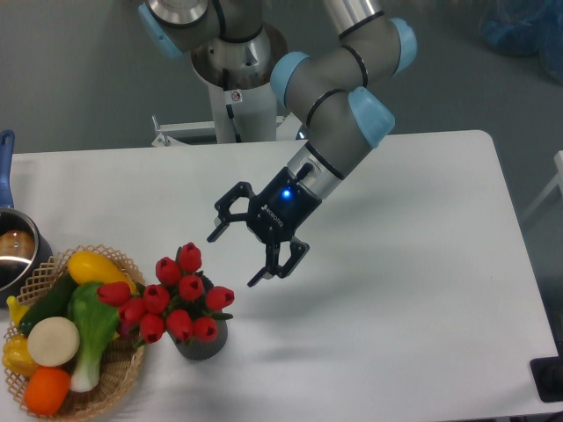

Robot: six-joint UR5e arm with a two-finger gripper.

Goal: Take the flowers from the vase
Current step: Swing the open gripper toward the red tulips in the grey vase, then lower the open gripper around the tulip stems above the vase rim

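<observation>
Flowers [171, 301]: glossy red buds, dark green leaves. Vase [204, 341]: dark grey. Gripper [232, 258]: black, one blue light lit on its body. Arm [339, 79]: grey links, light blue joint caps, silver wrist section. Table [413, 290]: plain white. Wicker basket [119, 374]: tan weave, holding yellow, dark green, pale green, white and orange vegetables. Pot [16, 251]: bare steel, blue handle. Backdrop: flat grey-green.

Arm angled down to the left, pincer [232, 257] spread wide (blue light glowing on wrist)
</observation>
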